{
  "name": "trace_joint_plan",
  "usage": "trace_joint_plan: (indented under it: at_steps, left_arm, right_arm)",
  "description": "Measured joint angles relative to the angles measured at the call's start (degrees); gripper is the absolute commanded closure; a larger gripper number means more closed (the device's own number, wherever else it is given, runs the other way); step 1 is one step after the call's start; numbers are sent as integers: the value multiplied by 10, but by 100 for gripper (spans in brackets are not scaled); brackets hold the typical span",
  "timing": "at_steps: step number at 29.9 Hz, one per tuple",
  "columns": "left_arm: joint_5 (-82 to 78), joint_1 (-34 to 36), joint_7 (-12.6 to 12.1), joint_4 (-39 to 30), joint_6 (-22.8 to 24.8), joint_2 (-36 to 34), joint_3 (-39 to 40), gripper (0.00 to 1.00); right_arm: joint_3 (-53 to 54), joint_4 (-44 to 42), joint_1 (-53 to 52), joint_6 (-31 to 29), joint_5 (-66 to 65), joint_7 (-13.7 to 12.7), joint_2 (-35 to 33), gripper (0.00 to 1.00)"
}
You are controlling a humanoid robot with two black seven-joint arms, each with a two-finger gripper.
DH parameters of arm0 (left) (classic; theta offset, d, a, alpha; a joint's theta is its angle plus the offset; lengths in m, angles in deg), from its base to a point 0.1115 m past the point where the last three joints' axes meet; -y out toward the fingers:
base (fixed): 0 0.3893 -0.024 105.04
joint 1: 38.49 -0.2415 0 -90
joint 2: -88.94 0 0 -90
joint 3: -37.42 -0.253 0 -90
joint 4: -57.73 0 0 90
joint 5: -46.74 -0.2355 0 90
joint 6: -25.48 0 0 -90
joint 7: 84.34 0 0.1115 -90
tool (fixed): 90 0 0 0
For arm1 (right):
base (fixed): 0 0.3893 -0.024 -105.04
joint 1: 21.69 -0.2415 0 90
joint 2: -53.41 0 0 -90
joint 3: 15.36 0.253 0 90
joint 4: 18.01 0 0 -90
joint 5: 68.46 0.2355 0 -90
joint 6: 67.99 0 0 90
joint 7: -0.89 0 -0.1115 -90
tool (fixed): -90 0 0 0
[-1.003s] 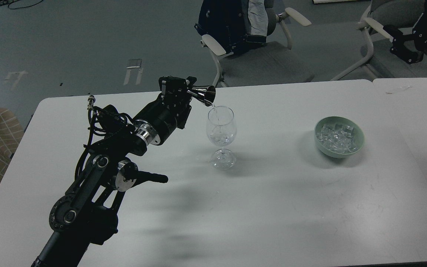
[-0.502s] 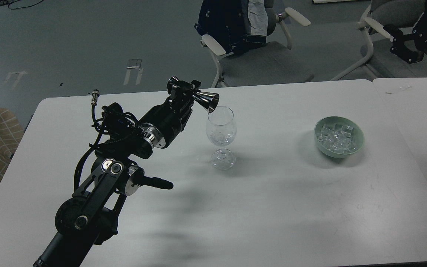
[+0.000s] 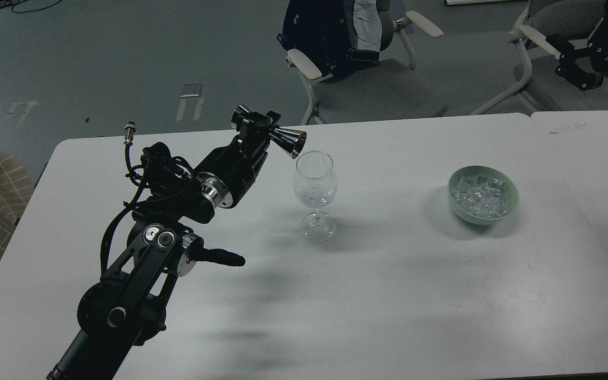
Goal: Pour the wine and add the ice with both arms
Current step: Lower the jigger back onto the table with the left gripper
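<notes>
L gripper (image 3: pixel 259 126) clamped on steel jigger (image 3: pixel 289 141), tipped sideways, mouth just beside wine glass (image 3: pixel 314 182) rim, no stream visible. Wine (image 3: pixel 314 199): small clear pool in bowl of glass, so pour looks done. Ice (image 3: pixel 478 196) all in green bowl (image 3: pixel 510 208), well apart to R; none added yet. R gripper (image 3: pixel 573 66) high over chair, fingers indistinct, can't tell grip.

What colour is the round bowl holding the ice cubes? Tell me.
Pale green, a round ceramic-looking bowl filled with clear ice cubes; the head view shows it on the white table.
</notes>
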Motion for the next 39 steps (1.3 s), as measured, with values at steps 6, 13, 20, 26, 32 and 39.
trace_joint_plan:
  at_steps: [6, 13, 20, 26, 32, 39]
  left_arm:
    - [279, -7, -13, -2, -24, -27, 92, 100]
    - [456, -89, -13, 5, -17, -41, 180, 100]
    - [469, -162, -5, 36, -7, -25, 222, 100]
    - [470, -171, 1, 77, 15, -5, 234, 96]
    - [471, -171, 20, 136, 53, -3, 235, 87]
    - [471, -171, 23, 158, 57, -2, 234, 76]
  right_arm:
    - [-1, 0, 1, 0, 0, 0, 0, 0]
    - [-1, 0, 2, 0, 0, 0, 0, 0]
    - [-2, 0, 3, 1, 0, 0, 1, 0]
    - [-2, 0, 3, 1, 0, 0, 1, 0]
    - [-2, 1, 5, 1, 0, 0, 0, 0]
    - [-2, 1, 5, 1, 0, 0, 0, 0]
